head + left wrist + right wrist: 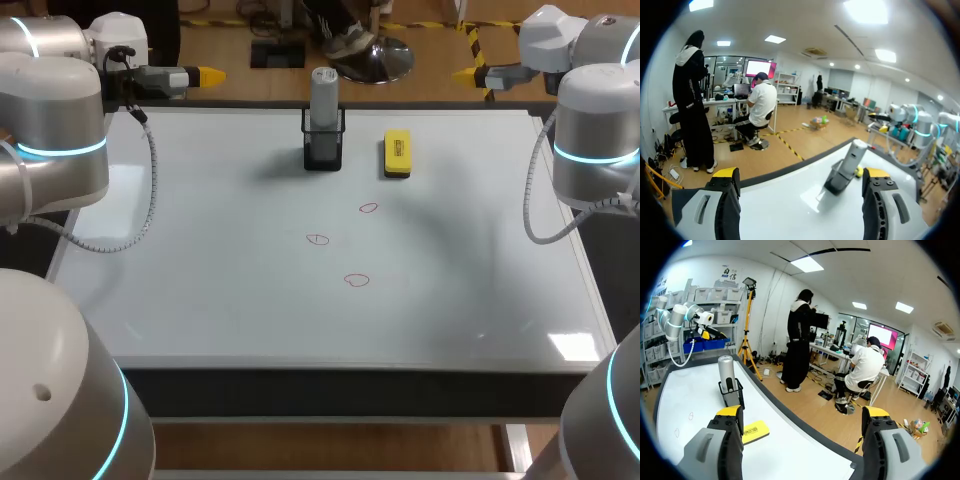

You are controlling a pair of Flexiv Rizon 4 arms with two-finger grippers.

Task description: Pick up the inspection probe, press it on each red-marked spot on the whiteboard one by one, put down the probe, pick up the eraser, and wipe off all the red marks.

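Note:
The inspection probe, a grey cylinder, stands upright in a black holder at the back middle of the whiteboard. A yellow eraser lies just right of it. Three red marks sit near the board's centre. My left gripper hangs open over the back left corner, and my right gripper hangs open over the back right edge; both are empty and far from the probe. The left gripper has the probe ahead of it. The right gripper has the probe and eraser beside it.
The whiteboard covers nearly the whole tabletop, with a dark front edge. Cables loop from both arms over the board's left side and right side. Apart from the holder, the eraser and the marks, the board bears nothing.

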